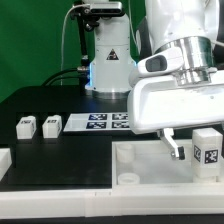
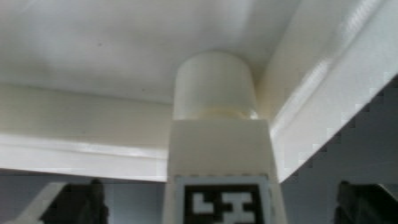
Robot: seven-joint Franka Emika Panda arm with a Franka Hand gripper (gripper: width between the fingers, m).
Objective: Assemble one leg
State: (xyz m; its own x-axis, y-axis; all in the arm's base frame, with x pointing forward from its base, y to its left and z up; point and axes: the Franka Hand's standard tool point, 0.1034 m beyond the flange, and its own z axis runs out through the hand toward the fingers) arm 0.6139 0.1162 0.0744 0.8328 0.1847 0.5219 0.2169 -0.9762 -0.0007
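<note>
Exterior view, tray (image 1: pixel 140 168): lay at the desk's (image 1: pixel 60 110) near edge, sockets up to take legs.
Pincer (image 1: pixel 176 146): spread above the tray, gripping nothing.
Leg (image 2: pixel 221 130): stood stem-first in the tray corner, between the fingers, apparently seated.
Spare legs (image 1: pixel 38 124): waited well apart.

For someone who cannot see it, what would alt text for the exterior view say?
A white robot gripper hangs open over a large white tray-like part on a black table. One tagged white leg stands beside it; two more legs lie near the marker board.
</note>
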